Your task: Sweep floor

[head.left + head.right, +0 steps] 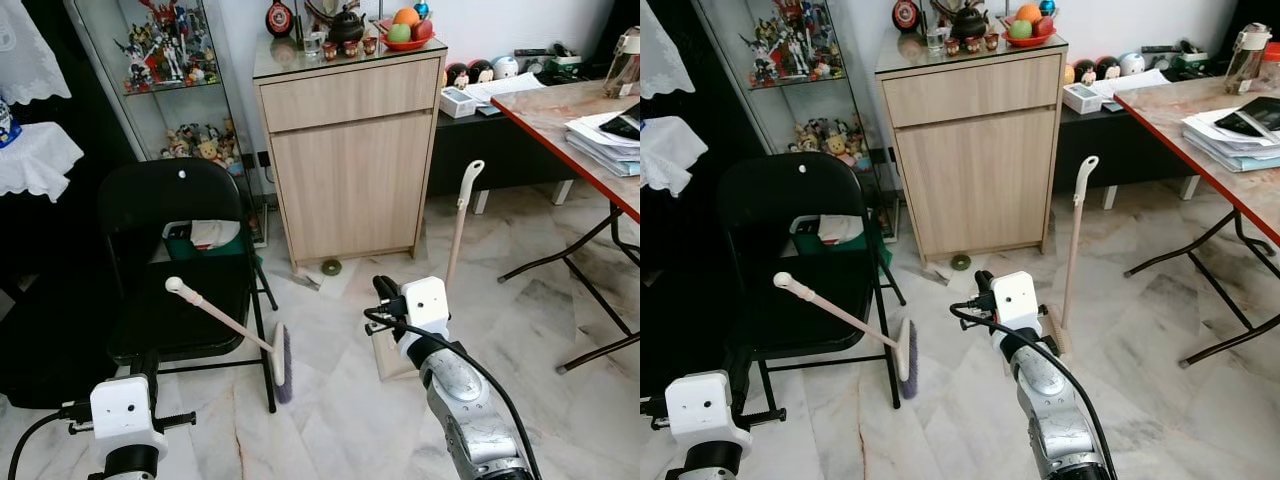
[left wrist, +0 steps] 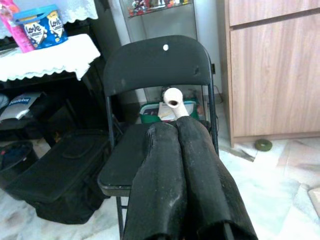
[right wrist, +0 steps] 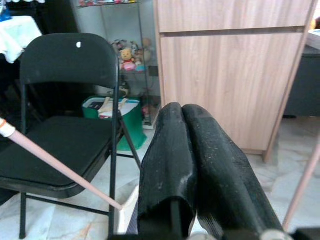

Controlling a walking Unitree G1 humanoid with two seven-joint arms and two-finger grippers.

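Broom [image 1: 240, 330] leans against the front right corner of the black folding chair [image 1: 175, 250]: pink handle slants up over the seat, bristle head down on the marble floor [image 1: 330, 420] beside the chair leg. Dustpan [image 1: 452, 250] stands upright on the floor in front of the wooden cabinet [image 1: 350, 160], long handle up. Right gripper [image 3: 192, 165] raised, just beside the dustpan's base, fingers pressed together, holding nothing. Left gripper [image 2: 177, 175] raised by the chair, fingers also closed and empty, broom handle tip just past them. Small green disc [image 1: 331, 267] at the cabinet's foot.
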